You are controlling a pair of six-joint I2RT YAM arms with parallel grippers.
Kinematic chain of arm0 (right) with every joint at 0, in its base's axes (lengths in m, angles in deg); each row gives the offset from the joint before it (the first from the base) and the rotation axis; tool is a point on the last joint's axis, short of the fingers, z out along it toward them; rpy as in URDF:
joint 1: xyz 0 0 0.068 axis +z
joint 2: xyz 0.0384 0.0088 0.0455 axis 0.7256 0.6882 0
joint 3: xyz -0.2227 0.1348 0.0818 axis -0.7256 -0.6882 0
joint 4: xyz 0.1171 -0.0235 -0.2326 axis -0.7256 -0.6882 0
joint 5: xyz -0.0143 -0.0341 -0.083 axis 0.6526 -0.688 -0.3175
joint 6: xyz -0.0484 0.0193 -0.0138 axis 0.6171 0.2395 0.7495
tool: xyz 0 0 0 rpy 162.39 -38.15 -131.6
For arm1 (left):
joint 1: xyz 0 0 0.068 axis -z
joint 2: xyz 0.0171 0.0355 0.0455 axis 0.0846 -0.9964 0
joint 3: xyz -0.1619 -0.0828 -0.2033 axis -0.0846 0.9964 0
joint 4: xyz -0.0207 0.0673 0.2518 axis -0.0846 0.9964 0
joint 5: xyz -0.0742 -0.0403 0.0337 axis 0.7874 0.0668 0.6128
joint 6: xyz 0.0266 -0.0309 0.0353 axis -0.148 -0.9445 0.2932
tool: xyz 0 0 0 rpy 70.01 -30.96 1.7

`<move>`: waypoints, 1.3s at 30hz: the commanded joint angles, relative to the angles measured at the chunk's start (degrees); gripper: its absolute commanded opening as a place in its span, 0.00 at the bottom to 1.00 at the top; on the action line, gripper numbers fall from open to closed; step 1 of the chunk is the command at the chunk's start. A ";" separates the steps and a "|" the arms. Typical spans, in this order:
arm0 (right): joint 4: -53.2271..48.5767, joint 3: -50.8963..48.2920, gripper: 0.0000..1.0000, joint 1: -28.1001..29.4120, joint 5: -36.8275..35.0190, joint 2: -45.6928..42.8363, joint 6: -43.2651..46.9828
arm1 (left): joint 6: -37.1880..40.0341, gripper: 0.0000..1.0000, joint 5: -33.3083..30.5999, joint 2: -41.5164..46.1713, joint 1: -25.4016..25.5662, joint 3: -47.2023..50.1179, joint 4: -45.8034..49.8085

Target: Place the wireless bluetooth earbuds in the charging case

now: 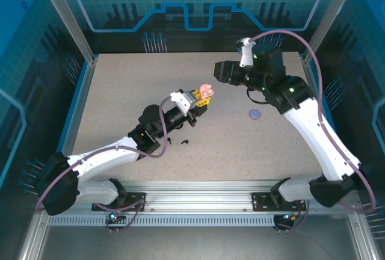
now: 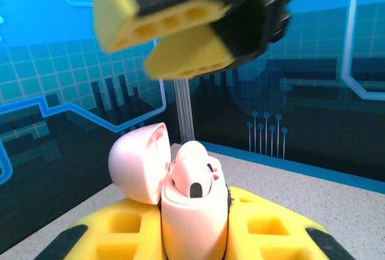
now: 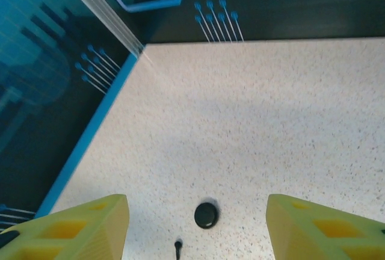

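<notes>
Earbud (image 2: pixel 191 179) in charging case (image 2: pixel 194 221), gripped by left tool (image 2: pixel 194 242), right tool (image 2: pixel 180 40) above

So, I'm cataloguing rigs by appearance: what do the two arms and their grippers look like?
The left arm and right arm have white shells, black joints and a trailing purple cable each. Green lights glow on the right arm. The left gripper and right gripper have yellow fingers with moulded hollows.

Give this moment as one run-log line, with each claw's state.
left claw: shut on pink case, lid open | right claw: open, empty
</notes>
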 commanded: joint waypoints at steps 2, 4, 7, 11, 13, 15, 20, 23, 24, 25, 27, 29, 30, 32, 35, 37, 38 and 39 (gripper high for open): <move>-6.52 4.83 0.61 -0.34 3.57 5.64 2.42 | -1.98 0.00 2.01 1.24 -0.04 0.41 0.24; -7.41 6.08 0.60 -0.19 4.36 7.60 2.66 | -2.19 0.00 2.02 0.95 -0.06 0.20 0.02; -8.73 6.27 0.58 0.81 4.75 8.48 3.26 | -2.25 0.00 1.93 0.41 -0.06 -0.15 -0.10; -9.56 2.12 0.57 2.97 3.28 5.18 3.68 | -2.18 0.00 1.26 -0.51 -0.04 -0.79 -0.39; -9.94 -1.08 0.56 3.92 2.49 2.40 3.53 | -2.14 0.00 0.45 -0.78 0.02 -1.04 -0.51; -9.57 -4.93 0.56 4.48 2.24 -0.94 2.74 | -1.76 0.00 -0.07 -1.04 -0.01 -1.27 -0.63; -7.08 -12.29 0.56 3.98 0.51 -6.93 -0.32 | -2.25 0.00 -0.67 -1.64 -0.06 -1.51 -0.55; -5.42 -13.10 0.56 1.21 -0.10 -8.24 -3.06 | -3.58 0.00 -1.13 -2.30 -0.01 -1.56 -0.04; -5.09 -13.40 0.56 0.16 -0.80 -8.81 -4.24 | -4.18 0.00 -1.39 -2.58 -0.05 -1.74 0.57; -4.78 -13.97 0.58 -1.24 -1.70 -9.42 -5.72 | -5.17 0.00 -1.94 -3.03 -0.04 -2.12 1.67; -3.44 -15.98 0.60 -4.19 -2.23 -10.99 -8.31 | -7.12 0.00 -1.99 -4.71 -0.06 -3.29 4.41; -2.89 -18.53 0.61 -6.92 -3.33 -12.04 -10.27 | -10.29 0.00 -1.96 -7.42 -0.06 -4.88 7.32; -2.76 -19.93 0.61 -7.78 -4.39 -12.43 -10.63 | -11.72 0.00 -1.53 -8.66 -0.05 -5.65 8.34; -2.19 -24.13 0.62 -9.43 -6.45 -14.02 -11.82 | -15.88 0.00 -0.92 -11.79 -0.04 -7.01 9.58; -0.54 -31.50 0.62 -12.57 -6.38 -16.98 -13.93 | -22.13 0.00 0.54 -16.79 0.01 -9.79 11.55; -0.11 -35.54 0.62 -14.42 -6.72 -18.72 -14.71 | -26.93 0.00 0.67 -20.56 -0.02 -12.51 14.51; 0.16 -37.69 0.62 -15.21 -6.94 -19.63 -14.92 | -28.84 0.00 1.07 -22.56 0.01 -14.25 16.17; 0.33 -39.29 0.62 -15.72 -6.99 -20.42 -15.20 | -30.64 0.00 1.49 -24.31 -0.02 -16.01 17.66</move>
